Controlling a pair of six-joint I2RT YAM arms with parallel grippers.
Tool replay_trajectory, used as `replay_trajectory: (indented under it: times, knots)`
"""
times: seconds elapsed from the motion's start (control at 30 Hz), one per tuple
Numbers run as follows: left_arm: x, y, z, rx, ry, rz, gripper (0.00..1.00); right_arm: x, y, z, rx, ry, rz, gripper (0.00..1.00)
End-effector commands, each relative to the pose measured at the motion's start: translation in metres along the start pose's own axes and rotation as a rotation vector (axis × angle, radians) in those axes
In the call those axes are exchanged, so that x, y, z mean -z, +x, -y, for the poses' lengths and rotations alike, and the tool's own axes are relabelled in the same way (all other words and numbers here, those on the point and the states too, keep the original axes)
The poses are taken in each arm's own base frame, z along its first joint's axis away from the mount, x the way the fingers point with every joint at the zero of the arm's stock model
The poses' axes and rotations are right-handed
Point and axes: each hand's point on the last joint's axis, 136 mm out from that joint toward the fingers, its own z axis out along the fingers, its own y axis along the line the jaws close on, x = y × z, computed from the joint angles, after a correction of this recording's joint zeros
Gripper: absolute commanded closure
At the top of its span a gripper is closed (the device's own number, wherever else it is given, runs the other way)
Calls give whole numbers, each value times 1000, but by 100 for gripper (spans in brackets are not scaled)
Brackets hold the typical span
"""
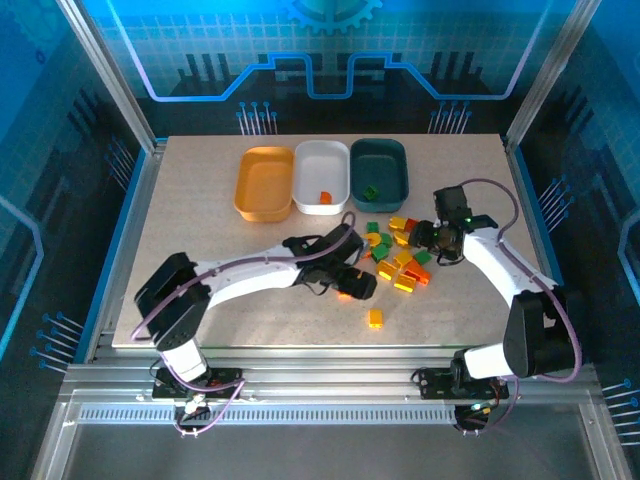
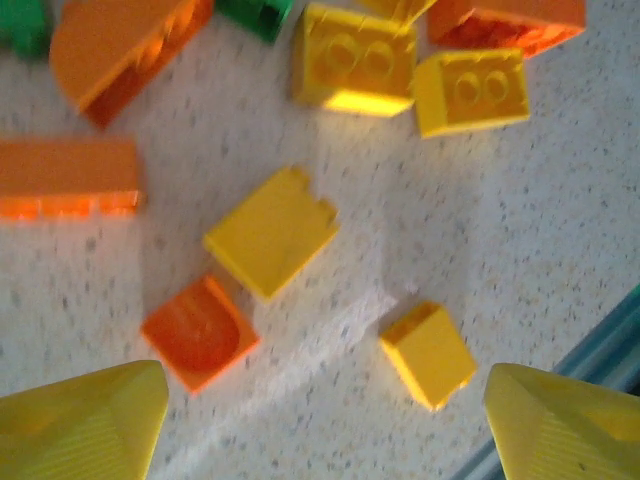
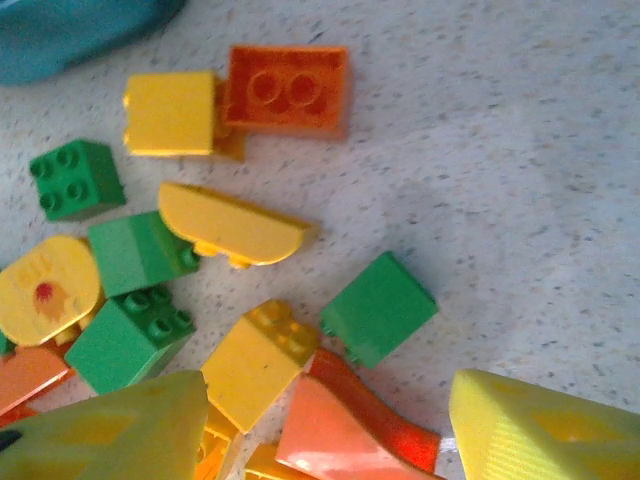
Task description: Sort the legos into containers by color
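Legos (image 1: 398,255) are mostly piled on the table (image 1: 166,235), in front of the dark teal tray (image 1: 379,150) and between the two arms. One lone yellow brick (image 1: 375,318) is set apart from the pile, nearer the table's front edge.

Three trays are lined up side by side at the back: orange-yellow tray (image 1: 262,185) on the left, white tray (image 1: 321,160) in the middle, teal on the right. One orange-red brick (image 1: 326,197) is seen in the white tray, one green brick (image 1: 371,191) in the teal one.

Left gripper (image 2: 325,435) is held low at the pile's left edge. Jaws are spread wide and nothing is clamped. Bare table is seen between its fingertips (image 2: 85,420). Just ahead of them, a flat yellow brick (image 2: 270,232) is lying on the table, with a rounded orange-red brick (image 2: 200,333) near its corner. A smaller yellow brick (image 2: 430,352) is placed a little apart, toward the other fingertip.

Right gripper (image 3: 330,425) is positioned over the pile's right side, jaws apart, not closed on anything. A curved orange-red piece (image 3: 350,445) is lying between the two fingers, with a gap seen to the finger on the wrist view's right. A yellow studded brick (image 3: 258,365) is partly overlapped by the other finger; contact cannot be told. A green flat brick (image 3: 378,308) is sitting just beyond the orange-red piece.
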Motion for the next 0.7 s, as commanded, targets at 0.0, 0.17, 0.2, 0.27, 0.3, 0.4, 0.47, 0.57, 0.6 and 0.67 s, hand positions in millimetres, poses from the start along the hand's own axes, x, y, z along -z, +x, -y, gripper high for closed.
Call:
replay_trajectory:
  times: [0.0, 0.17, 0.2, 0.27, 0.3, 0.4, 0.47, 0.57, 0.6, 0.67]
  knots:
    - [-17, -4, -12, -56, -93, -58, 19, 14, -6, 11, -49, 1, 26, 33]
    - [-31, 4, -22, -6, -204, -129, 21, 23, -1, 20, -52, 0, 48, 32]
    - [-30, 4, -25, 3, -244, -128, 21, 24, 0, 22, -53, 1, 52, 31]
    - [-27, 4, -23, 17, -268, -128, 21, 26, -1, 24, -56, 1, 58, 31]
    - [-28, 4, -20, 33, -260, -128, 21, 26, -1, 24, -56, -1, 61, 31]
    - [-39, 9, -15, 85, -236, -158, 21, 25, -2, 24, -63, -8, 61, 31]
    - [-48, 14, -12, 107, -220, -187, 23, 25, -2, 22, -63, -16, 61, 30]
    - [-58, 18, -12, 137, -213, -199, 26, 27, -3, 22, -62, -19, 65, 30]
    - [-60, 19, -14, 144, -219, -200, 26, 28, -3, 22, -61, -21, 68, 30]
    - [-63, 19, -16, 155, -231, -199, 27, 29, -4, 21, -59, -27, 74, 31]
